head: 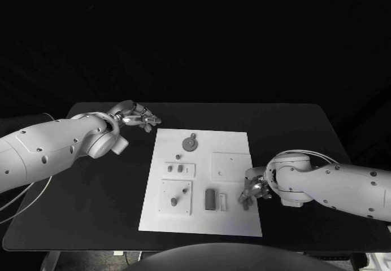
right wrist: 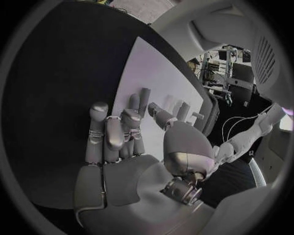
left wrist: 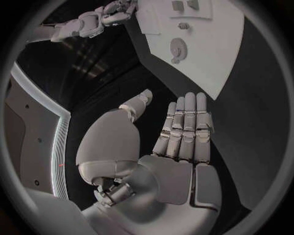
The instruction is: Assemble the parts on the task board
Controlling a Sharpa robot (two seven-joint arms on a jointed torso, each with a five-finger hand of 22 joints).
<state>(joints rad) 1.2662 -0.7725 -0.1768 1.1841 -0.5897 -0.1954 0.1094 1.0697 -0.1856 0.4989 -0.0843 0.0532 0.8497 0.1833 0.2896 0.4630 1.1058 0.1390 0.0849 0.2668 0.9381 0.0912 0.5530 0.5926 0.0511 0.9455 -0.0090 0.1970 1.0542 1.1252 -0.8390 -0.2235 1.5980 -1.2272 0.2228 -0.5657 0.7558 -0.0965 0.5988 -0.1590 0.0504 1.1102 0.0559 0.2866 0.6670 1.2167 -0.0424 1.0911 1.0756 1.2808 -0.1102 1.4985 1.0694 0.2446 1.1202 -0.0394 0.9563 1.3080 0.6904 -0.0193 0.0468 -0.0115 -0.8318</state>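
The white task board (head: pixel 204 220) lies mid-table. On it are a gear (head: pixel 190 143), a small block with two inserts (head: pixel 179 167), a square plate (head: pixel 230 165), a plate with pegs (head: pixel 176 196), a dark bar (head: pixel 210 199) and a pale bar (head: pixel 222 201). My left hand (head: pixel 137 116) hovers off the board's far left corner, fingers straight, thumb apart, holding nothing (left wrist: pixel 183 132). My right hand (head: pixel 254 189) is at the board's right edge, fingers spread and pointing down beside a small dark part (head: pixel 244 203). Nothing shows in its grasp (right wrist: pixel 132 132). Whether it touches the part is unclear.
The black table (head: pixel 98 197) extends on both sides of the board. In the left wrist view the board (left wrist: pixel 214 63) and gear (left wrist: pixel 178 49) lie ahead of the fingers, with the right hand (left wrist: pixel 113 12) beyond.
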